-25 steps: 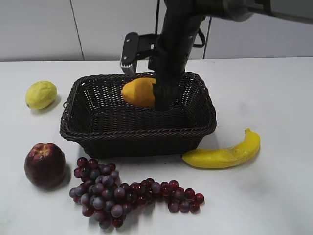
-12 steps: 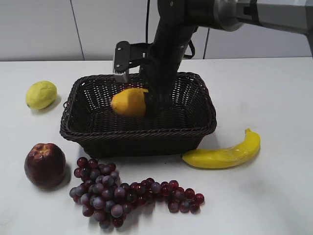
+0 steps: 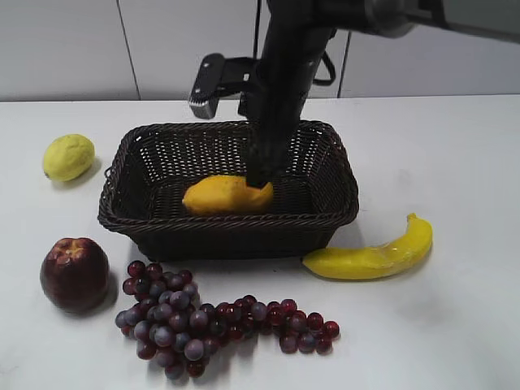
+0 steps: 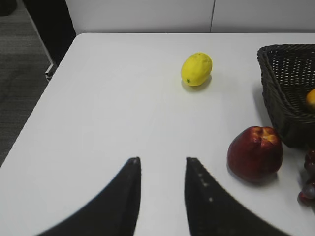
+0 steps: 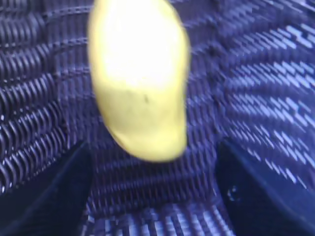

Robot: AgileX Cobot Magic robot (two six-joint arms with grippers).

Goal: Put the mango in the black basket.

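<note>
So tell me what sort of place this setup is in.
Likely a lab or office test bench: a plain white table against bare white wall panels, with a dark woven wicker basket and fruit laid out around it, such as a curved yellow banana.

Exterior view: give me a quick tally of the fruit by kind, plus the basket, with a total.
mango: 1, lying inside the basket
lemon: 1
apple: 1
banana: 1
bunch of grapes: 1
black basket: 1
Total: 6 things, 5 of them fruit.
</note>
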